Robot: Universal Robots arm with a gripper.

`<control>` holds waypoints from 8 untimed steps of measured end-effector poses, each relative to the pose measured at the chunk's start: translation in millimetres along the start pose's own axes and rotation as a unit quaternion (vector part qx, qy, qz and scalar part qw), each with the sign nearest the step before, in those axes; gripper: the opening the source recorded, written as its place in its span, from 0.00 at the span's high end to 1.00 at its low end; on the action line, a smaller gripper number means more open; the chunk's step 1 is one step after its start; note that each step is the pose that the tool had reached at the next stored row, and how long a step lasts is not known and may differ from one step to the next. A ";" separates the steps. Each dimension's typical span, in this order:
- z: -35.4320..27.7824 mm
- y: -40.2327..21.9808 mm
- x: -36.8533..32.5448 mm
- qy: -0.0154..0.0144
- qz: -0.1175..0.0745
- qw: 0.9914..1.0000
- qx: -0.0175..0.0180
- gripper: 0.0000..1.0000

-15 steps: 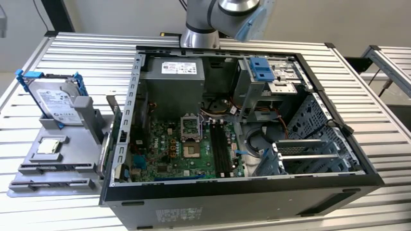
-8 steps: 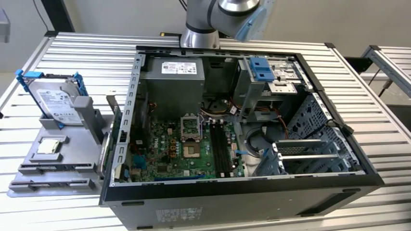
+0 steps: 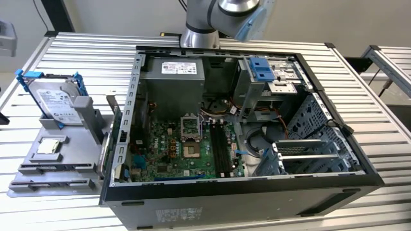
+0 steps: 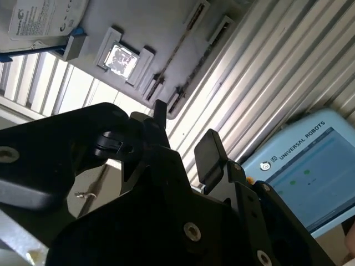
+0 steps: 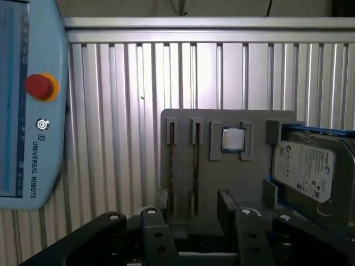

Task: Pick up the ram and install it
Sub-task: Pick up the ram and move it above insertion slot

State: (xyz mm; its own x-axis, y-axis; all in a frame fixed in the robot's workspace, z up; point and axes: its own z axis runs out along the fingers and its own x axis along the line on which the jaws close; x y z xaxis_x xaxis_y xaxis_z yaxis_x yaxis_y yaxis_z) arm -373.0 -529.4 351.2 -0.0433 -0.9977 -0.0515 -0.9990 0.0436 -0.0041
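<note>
The black two-fingered hand (image 5: 188, 208) hung with fingers (image 5: 151, 221) apart, gripping nothing. The long, thin dark ram (image 5: 196, 166) sat edge-up in a slot of the grey plastic tray (image 5: 222, 183) on the ribbed metal bench (image 5: 111, 111).

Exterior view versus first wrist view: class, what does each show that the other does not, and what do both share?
Exterior view, not the other: the open computer case with its green circuit board. First wrist view, not the other: the pale blue control tablet with a red button. Shared: the grey tray, hard drive and square chip.
</note>
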 end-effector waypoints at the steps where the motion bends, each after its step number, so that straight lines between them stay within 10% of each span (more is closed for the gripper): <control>1: 1.5 0.0 0.2 0.000 0.002 1.000 0.000 0.00; 8: 13.6 -0.3 4.6 -0.001 0.002 1.000 0.000 0.00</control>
State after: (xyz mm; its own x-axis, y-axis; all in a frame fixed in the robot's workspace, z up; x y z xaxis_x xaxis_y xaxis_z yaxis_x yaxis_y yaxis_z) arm -372.7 -533.4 337.3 -0.0465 -0.9975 -0.0527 -0.9989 0.0468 -0.0041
